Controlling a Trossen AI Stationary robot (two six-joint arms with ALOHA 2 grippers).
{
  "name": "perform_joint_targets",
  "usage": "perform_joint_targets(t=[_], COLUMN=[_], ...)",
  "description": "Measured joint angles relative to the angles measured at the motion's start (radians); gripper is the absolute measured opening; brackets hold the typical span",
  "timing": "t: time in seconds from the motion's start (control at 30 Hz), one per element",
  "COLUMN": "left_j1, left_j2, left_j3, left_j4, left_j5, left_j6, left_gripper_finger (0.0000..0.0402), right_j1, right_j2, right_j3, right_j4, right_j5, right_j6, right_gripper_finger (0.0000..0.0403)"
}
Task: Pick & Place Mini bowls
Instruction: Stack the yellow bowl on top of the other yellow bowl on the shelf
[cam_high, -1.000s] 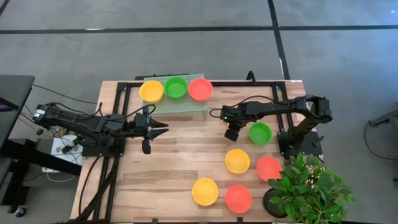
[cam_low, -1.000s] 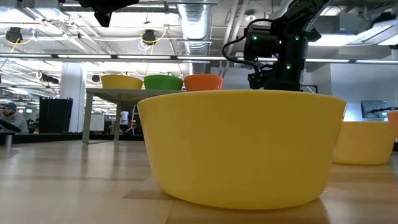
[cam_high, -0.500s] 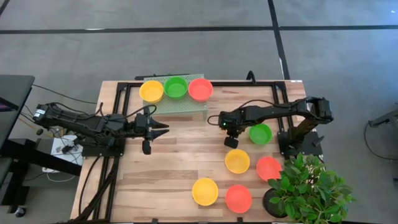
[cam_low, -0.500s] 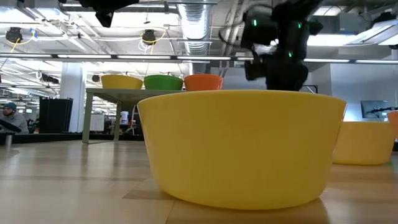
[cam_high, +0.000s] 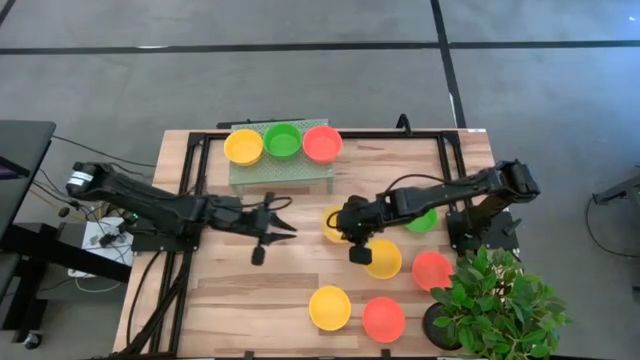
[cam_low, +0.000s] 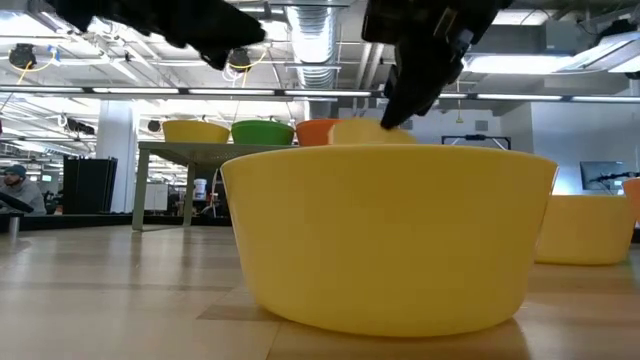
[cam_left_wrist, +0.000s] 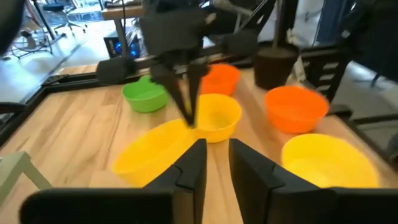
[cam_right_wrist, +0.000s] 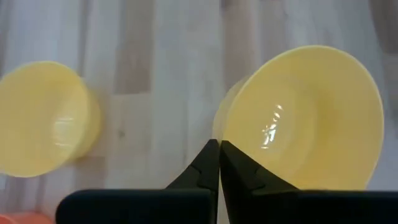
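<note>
While right claw (cam_high: 345, 228) pinches rim of lifted yellow mini bowl (cam_high: 333, 224) mid-worktop, left claw (cam_high: 283, 219) hovers beside it, fingers slightly apart. Wood-plank worktop (cam_high: 280, 290), grey floor (cam_high: 300, 80); low view: open ceiling, ducts.

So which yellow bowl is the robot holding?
The tilted yellow bowl mid-table, pinched at its rim by the right end effector. The other three yellow bowls sit flat, untouched.

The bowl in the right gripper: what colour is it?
Yellow. The bowl pinched at its rim by the right gripper shows best in the right wrist view.
</note>
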Motion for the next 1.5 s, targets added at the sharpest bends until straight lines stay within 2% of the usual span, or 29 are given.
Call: perform_joint_targets(t=[0.2,0.3,0.4,0.57,0.67,0.9,1.33,1.5], left_j1=[0.044,0.065,0.085,0.121,0.139,0.15,0.146,0.146], left_j2=[0.153,0.222,0.286,0.353,0.367,0.367,0.367,0.367], left_j3=[0.102,0.141,0.161,0.18,0.189,0.19,0.19,0.19], left_j4=[0.005,0.006,0.005,0.007,0.008,0.009,-0.056,-0.057], left_j5=[0.0,0.046,0.099,0.1,0.104,0.222,0.227,0.229], left_j6=[0.061,0.081,0.083,0.083,0.083,0.074,0.021,0.019], left_gripper_finger=[0.0111,0.0125,0.0129,0.0122,0.0118,0.0109,0.0095,0.0073], right_j1=[0.014,0.012,0.01,0.012,0.013,0.003,-0.015,-0.016], right_j2=[0.0,0.001,0.001,0.001,0.001,0.001,0.001,0.001], right_j3=[0.0,0.0,0.0,0.0,0.0,-0.001,0.031,0.048], right_j4=[0.058,0.063,0.063,0.066,0.071,0.117,0.116,0.116], right_j5=[-0.002,-0.001,-0.001,-0.003,-0.008,-0.038,-0.053,-0.052], right_j6=[-0.031,-0.051,-0.053,-0.053,-0.07,-0.16,-0.221,-0.237], right_gripper_finger=[0.0001,0.0001,0.0,0.0,0.0,0.0,0.0,0.0])
